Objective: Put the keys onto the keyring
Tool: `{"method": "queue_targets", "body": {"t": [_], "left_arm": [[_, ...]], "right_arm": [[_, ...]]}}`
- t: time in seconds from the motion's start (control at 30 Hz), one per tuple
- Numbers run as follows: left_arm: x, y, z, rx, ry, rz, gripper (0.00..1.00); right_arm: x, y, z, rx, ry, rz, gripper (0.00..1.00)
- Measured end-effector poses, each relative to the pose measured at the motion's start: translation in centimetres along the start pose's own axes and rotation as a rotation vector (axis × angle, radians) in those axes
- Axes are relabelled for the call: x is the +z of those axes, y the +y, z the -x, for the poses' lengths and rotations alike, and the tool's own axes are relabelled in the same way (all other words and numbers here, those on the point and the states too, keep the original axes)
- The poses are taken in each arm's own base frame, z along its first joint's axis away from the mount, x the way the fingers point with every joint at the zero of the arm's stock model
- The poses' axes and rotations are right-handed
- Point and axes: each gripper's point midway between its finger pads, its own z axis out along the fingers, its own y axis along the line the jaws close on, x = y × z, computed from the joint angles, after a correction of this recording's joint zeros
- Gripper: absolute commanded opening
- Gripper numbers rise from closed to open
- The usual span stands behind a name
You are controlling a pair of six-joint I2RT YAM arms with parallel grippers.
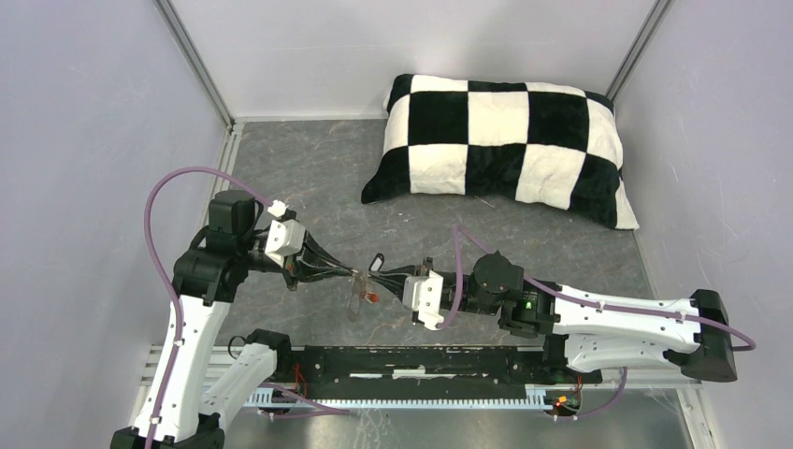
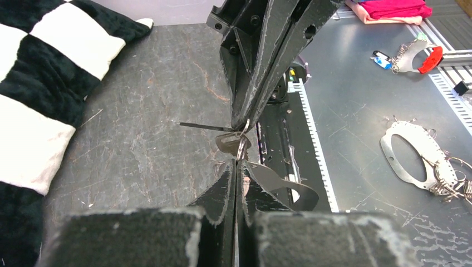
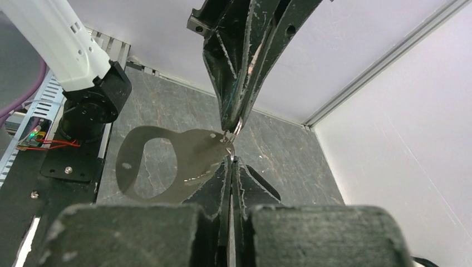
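Left gripper jaws pressed together, pinching small wire loop. Right gripper jaws likewise together, nipping same loop from opposite side, tips nearly touching. Keyring hangs off loop, flat, oblong slot showing, above table, well in front of checked pillow, toward its left corner. Red tag dangles beside keyring.
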Motion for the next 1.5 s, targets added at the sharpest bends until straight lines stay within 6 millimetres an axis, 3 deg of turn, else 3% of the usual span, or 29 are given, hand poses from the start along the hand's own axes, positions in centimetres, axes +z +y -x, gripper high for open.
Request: {"method": "queue_targets", "body": {"t": [0.37,0.8,1.5], "left_arm": [[0.0,0.1,0.3,-0.013,-0.004,0.004,0.02],[0.0,0.1,0.4,-0.003,-0.005,0.005,0.02],[0.0,0.0,0.4,0.003,-0.005,0.007,0.02]], "right_arm": [[0.8,1.0,-1.4,0.004,0.032,0.030,0.01],[1.0,0.2,-0.4,-0.001,-0.008,-0.001,0.01],[1.0,0.2,-0.3,-0.001,-0.009,-0.001,0.01]]}}
